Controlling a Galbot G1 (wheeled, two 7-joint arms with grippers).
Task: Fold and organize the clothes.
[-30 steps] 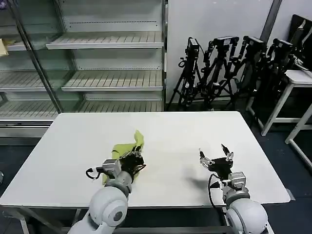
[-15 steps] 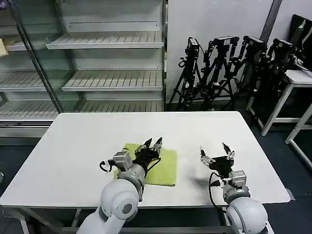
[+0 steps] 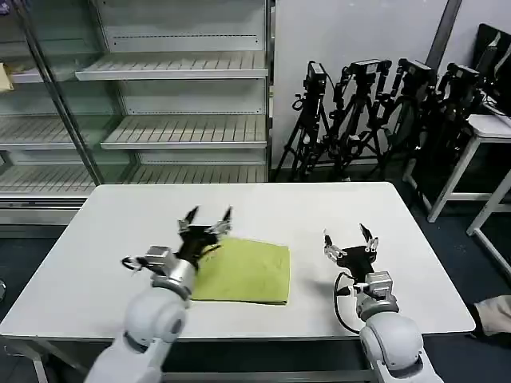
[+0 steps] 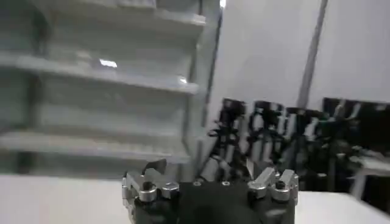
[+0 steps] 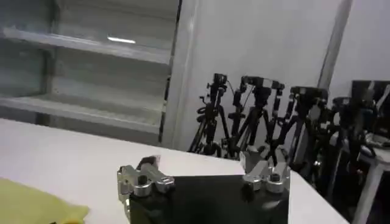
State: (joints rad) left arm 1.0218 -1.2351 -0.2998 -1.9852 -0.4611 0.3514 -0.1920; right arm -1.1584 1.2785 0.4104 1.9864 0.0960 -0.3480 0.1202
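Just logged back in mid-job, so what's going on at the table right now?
The lime T-shirt lies folded into a flat rectangle on the white table. The left gripper is open, raised by the shirt's back left corner, holding nothing. The right gripper is open too, off to the shirt's right.

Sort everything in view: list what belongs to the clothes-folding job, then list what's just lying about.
Job:
- lime T-shirt, folded flat on the white table
- left gripper, open, at the shirt's far edge
- right gripper, open, beside the shirt

Lying about:
- shelving unit
- tripods
- side table
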